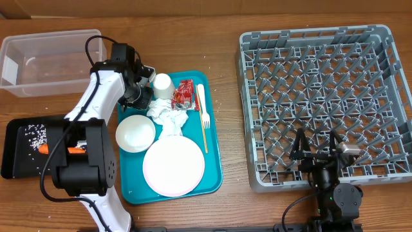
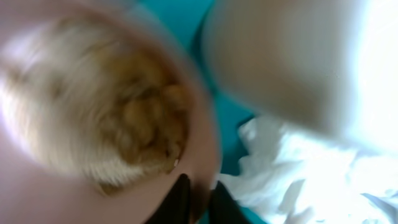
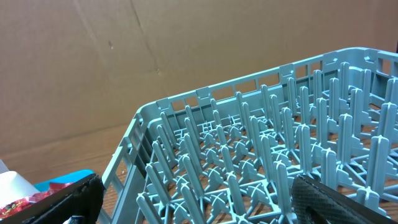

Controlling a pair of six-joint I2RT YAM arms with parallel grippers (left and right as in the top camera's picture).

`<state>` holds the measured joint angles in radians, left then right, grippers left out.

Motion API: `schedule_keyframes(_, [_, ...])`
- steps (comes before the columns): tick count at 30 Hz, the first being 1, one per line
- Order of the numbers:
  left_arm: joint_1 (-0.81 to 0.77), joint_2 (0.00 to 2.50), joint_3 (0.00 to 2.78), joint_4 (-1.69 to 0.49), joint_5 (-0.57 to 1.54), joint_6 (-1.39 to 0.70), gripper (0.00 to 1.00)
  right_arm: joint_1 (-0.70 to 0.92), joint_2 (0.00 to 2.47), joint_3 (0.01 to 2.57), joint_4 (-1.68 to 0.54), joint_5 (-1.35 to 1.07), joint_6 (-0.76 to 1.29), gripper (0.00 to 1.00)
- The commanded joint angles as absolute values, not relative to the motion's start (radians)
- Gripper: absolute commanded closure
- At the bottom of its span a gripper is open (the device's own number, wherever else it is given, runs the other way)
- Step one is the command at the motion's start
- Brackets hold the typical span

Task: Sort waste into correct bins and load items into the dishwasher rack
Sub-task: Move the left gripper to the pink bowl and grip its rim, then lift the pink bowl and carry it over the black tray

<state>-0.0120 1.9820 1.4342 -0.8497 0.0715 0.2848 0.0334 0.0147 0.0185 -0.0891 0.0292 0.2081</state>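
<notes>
Over teal tray (image 1: 215, 132), L arm (image 1: 103, 87) bent down, L gripper (image 2: 198, 196) pinching scrap-filled bowl (image 2: 93, 106) rim, R gripper (image 1: 315, 152) spread by rack (image 1: 315, 32).

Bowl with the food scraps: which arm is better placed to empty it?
Left. The left gripper pinches the bowl's rim, with the black tray close by; the right gripper sits open at the rack, far off.

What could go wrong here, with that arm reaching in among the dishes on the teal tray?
One risk: the left gripper straddles the rim of a bowl holding food scraps; a tilt on lifting could spill them onto the teal tray. Another: the cup and napkins lie right beside it, so the arm may nudge them.
</notes>
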Motion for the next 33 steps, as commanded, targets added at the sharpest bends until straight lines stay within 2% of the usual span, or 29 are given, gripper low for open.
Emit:
schedule_keyframes(1, [-0.010, 1.990, 1.476, -0.873, 0.037, 0.240, 0.96, 0.038, 0.004, 0.008, -0.081, 0.024, 0.201, 0.00])
schedule_keyframes(20, [-0.010, 1.980, 1.875, -1.186, -0.031, 0.063, 0.96, 0.038, 0.004, 0.008, -0.081, 0.024, 0.201, 0.00])
schedule_keyframes(27, [0.004, 1.980, 2.027, -1.333, 0.034, -0.075, 0.96, 0.038, 0.004, 0.008, -0.081, 0.024, 0.201, 0.00])
schedule_keyframes(33, [0.124, 1.938, 2.064, -1.397, 0.262, -0.120, 0.96, 0.038, 0.004, 0.008, -0.081, 0.024, 0.201, 0.00])
